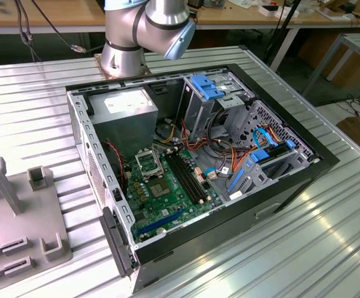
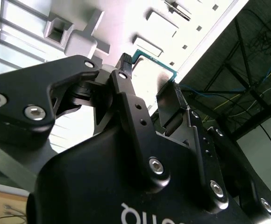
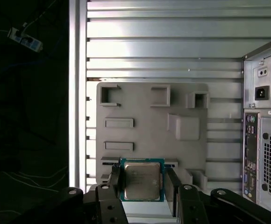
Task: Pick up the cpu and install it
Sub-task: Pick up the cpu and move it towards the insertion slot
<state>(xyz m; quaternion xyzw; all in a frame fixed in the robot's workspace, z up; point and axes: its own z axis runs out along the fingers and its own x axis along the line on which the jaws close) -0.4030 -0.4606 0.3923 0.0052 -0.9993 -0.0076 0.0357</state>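
Note:
In the first wrist view my gripper point(image 3: 143, 186) is shut on the cpu point(image 3: 141, 180), a small flat square with a green rim and a dull grey centre. A black finger point(image 3: 114, 184) presses on each side of it. It hangs high above the grey parts holder point(image 3: 149, 116). The second wrist view shows the cpu's green edge point(image 2: 157, 62) between the fingertips point(image 2: 124, 63) of my gripper point(image 2: 149, 79). In the exterior view, the open socket point(image 1: 148, 162) sits on the green motherboard point(image 1: 167, 195) inside the open computer case point(image 1: 279, 186).
The grey power-supply box point(image 1: 127, 107), long black memory slots point(image 1: 186, 174) and blue drive brackets point(image 1: 254, 164) crowd the case. The grey holder point(image 1: 18, 211) lies at the exterior view's left on the ribbed metal table point(image 1: 304, 248). The arm's base point(image 1: 124, 59) stands behind the case.

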